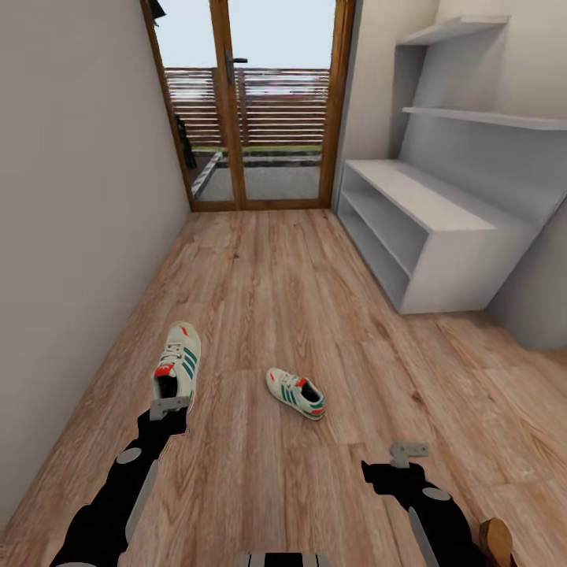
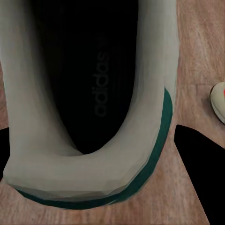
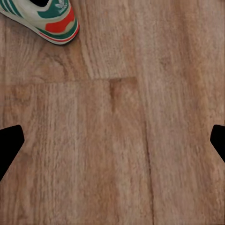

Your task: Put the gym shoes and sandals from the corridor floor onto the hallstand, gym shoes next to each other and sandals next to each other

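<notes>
Cream-white with green stripes, the left gym shoe [image 1: 179,360] is held up off the corridor floor [image 1: 276,283] at near left, its long axis running near to far, heel opening toward us and toe pointing at the far door. We note the left end effector [image 1: 168,407] right at that heel; in the left wrist view the shoe's collar and dark insole [image 2: 93,84] sit directly ahead between the dark fingers [image 2: 199,164], which are closed on the heel. We judge the left arm far the nearer, and the coming move turns on keeping hold of the shoe's heel as the arm moves.

We find the second gym shoe [image 1: 296,393] near centre, well apart from the first, lying diagonally with its heel toward near right. The right end effector [image 1: 409,453] hangs over bare planks, fingers [image 3: 10,140] spread wide, that shoe's heel [image 3: 56,23] just ahead of it.

We record the hallstand [image 1: 429,228] at far right, its worktop unoccupied.
</notes>
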Motion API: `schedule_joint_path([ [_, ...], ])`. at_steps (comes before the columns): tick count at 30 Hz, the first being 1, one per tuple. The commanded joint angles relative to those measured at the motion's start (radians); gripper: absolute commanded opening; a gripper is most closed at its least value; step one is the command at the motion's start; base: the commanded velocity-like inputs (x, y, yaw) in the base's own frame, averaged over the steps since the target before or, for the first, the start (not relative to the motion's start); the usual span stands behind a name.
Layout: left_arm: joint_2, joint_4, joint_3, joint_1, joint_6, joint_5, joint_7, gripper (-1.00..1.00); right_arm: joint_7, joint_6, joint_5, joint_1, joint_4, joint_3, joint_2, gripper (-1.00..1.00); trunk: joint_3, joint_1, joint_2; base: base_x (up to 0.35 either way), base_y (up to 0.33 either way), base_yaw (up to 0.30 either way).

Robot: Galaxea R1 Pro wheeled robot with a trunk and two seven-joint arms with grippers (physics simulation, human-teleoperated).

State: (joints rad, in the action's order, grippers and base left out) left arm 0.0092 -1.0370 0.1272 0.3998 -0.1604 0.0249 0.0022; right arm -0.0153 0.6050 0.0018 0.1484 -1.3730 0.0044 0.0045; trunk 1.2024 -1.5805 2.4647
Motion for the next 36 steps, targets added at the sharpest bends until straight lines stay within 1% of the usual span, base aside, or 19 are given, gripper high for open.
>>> schedule_joint_path([
  [1,0.000,-0.001,0.000,0.000,-0.005,0.003,-0.001,-1.00,-0.002,0.006,0.000,0.000,-0.001,0.000,0.000,1.00,-0.001,0.000,0.000,0.292,0.171,0.135],
  [6,0.000,-0.002,0.000,0.000,-0.005,0.003,-0.001,-1.00,-0.002,0.006,0.001,0.000,-0.002,0.000,0.000,1.00,-0.006,0.000,0.000,0.325,0.060,0.107],
  [13,0.000,-0.001,-0.001,0.000,-0.005,0.003,-0.001,-1.00,-0.002,0.006,0.001,0.000,-0.004,0.001,0.000,1.00,-0.007,0.000,0.000,0.322,0.004,0.010],
  [18,-0.001,0.000,-0.001,0.000,-0.005,0.004,-0.001,-1.00,-0.002,0.006,0.001,0.000,-0.005,0.001,0.000,1.00,-0.007,0.000,0.000,0.226,-0.051,0.000],
  [21,-0.001,0.000,-0.001,0.001,-0.005,0.004,-0.001,-1.00,-0.002,0.006,0.001,0.000,-0.005,0.001,0.000,1.00,-0.007,0.000,0.000,0.094,-0.049,0.039],
  [27,-0.006,0.000,-0.001,0.000,-0.005,0.004,-0.001,-1.00,-0.002,0.006,0.001,0.000,-0.005,0.002,0.000,1.00,-0.007,0.000,0.000,0.015,-0.008,0.177],
  [36,-0.008,0.000,-0.001,-0.001,-0.005,0.004,-0.001,-1.00,-0.002,0.006,0.001,0.000,-0.005,0.001,0.000,1.00,-0.007,0.000,0.000,0.018,-0.014,0.042],
])
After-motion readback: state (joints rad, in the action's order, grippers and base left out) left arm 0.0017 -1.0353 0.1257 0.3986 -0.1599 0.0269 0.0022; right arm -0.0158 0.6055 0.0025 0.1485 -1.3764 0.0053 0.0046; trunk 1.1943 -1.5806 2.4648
